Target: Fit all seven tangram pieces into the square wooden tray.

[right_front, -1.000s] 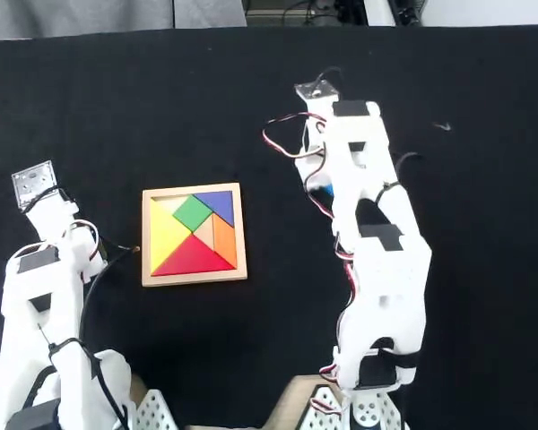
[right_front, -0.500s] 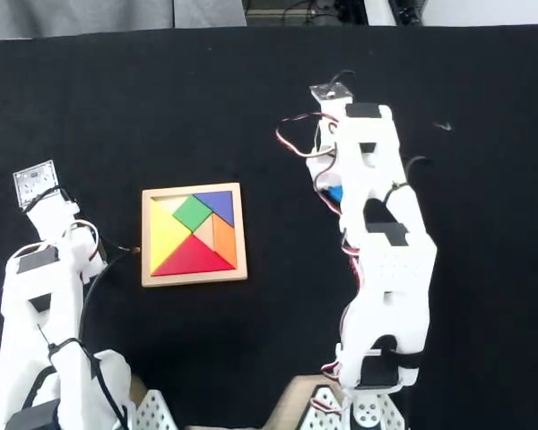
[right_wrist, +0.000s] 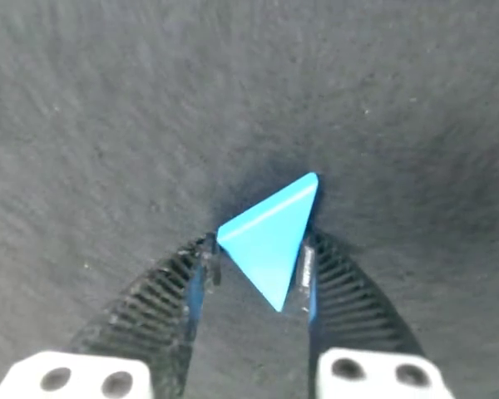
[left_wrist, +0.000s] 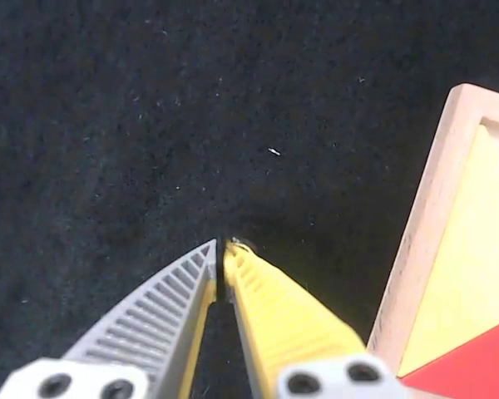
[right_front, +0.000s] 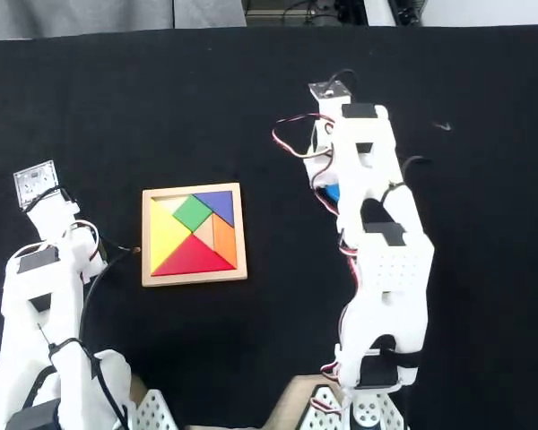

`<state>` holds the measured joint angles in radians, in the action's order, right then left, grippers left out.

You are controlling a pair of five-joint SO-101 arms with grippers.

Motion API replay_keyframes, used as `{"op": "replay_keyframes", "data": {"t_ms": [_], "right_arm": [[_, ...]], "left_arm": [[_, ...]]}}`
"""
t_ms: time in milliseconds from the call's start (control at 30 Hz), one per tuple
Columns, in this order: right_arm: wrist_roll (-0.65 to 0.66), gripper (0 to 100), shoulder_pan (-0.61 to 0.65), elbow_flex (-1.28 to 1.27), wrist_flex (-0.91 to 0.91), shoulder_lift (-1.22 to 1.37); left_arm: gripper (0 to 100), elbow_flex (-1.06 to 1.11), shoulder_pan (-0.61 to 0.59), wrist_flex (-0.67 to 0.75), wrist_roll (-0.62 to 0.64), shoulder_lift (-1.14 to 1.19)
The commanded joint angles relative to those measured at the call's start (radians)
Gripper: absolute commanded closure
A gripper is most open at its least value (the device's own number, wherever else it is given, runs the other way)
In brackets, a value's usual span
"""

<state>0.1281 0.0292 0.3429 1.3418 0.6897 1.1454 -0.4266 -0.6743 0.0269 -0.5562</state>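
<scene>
Gripping one triangle [right_wrist: 269, 239], six pieces [right_front: 194, 254] in tray [right_front: 195, 279]

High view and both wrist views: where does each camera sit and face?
High view: above the table, looking down; left arm and right arm flank the wooden tray.
Left wrist view: on the left wrist, facing table beside the tray; shut left tool shows.
Right wrist view: on the right wrist, facing table; right tool grips a blue triangle.
Shared: high and left wrist views both show the tray.
</scene>
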Motion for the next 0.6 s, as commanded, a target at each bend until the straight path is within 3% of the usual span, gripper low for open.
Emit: {"op": "replay_keyframes", "data": {"t_ms": [0,100,567], "right_arm": [[-0.046,79.6,0.023,0.058,-0.015,-0.007],[-0.052,76.7,0.023,0.056,-0.015,-0.007],[-0.110,81.2,0.032,0.081,-0.071,0.050]], "left_arm": [[97,-0.021,-0.007,0.017,-0.012,0.002],[97,-0.021,-0.007,0.017,-0.012,0.002],[97,-0.021,-0.007,0.017,-0.012,0.002]]}}
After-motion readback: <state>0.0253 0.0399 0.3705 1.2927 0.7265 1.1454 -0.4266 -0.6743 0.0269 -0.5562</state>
